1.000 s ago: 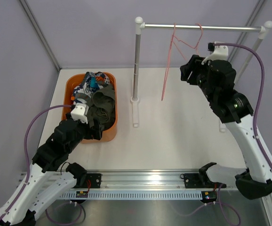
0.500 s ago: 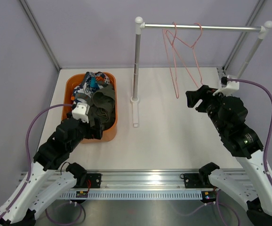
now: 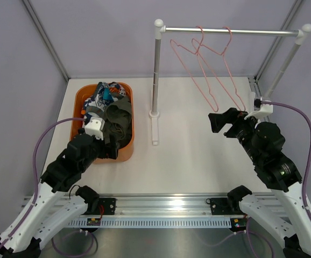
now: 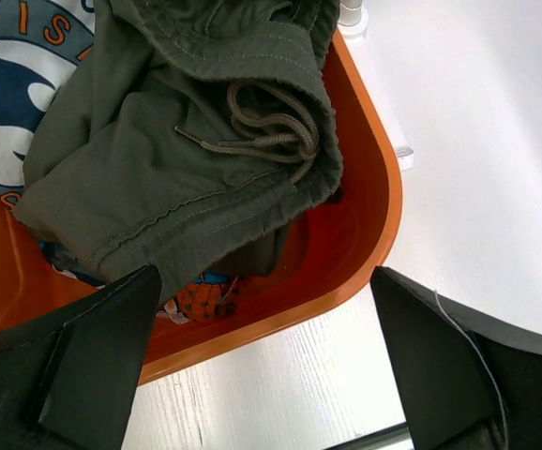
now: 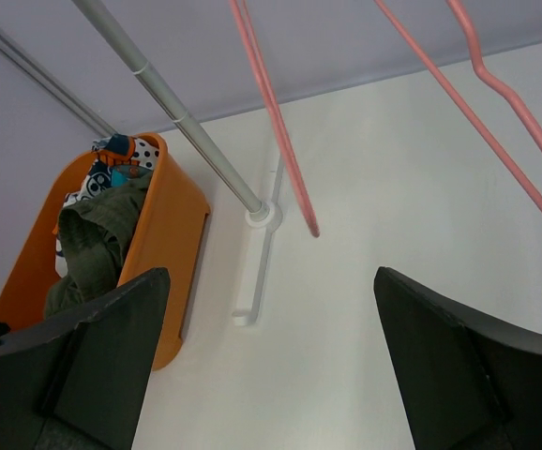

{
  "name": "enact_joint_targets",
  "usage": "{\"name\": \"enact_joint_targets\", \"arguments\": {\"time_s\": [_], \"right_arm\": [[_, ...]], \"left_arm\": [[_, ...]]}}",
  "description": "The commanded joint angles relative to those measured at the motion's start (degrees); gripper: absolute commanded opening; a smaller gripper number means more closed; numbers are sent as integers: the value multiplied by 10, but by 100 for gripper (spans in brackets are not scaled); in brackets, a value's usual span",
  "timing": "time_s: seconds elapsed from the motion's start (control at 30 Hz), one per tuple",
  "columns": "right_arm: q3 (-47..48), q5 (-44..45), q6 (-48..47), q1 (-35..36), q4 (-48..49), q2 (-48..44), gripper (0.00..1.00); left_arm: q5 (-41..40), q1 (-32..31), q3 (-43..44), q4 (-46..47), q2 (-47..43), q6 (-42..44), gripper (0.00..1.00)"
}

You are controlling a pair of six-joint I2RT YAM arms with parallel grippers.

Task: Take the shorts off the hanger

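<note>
White table (image 3: 193,156), olive pair (image 4: 158,169) over the printed pair (image 4: 8,84) in the orange tub (image 4: 379,216), hangers (image 5: 274,112) bare, left gripper (image 4: 263,281) and right gripper (image 5: 271,281) spread wide, empty, so I'd just back off without snagging.

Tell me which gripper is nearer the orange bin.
Left. The left gripper hovers over the bin's near end, above the olive shorts; the right gripper is far across the table, below the hangers.

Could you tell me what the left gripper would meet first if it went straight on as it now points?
Most likely the olive-green shorts in the orange basket, straight ahead of the open left gripper; depth is unclear, so the basket's near rim might come first.
</note>
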Motion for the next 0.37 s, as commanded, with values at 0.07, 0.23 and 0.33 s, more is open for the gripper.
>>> {"name": "enact_joint_targets", "arguments": {"time_s": [0.07,0.23,0.33], "right_arm": [[-23,-20,7,-2,28,-23,100],[-34,-18,3,-2,30,-32,99],[-45,-16,0,-2,38,-40,99]], "left_arm": [[-9,-2,-1,25,2,9,99],[-9,-2,-1,25,3,9,99],[-10,-2,-1,25,3,9,99]]}}
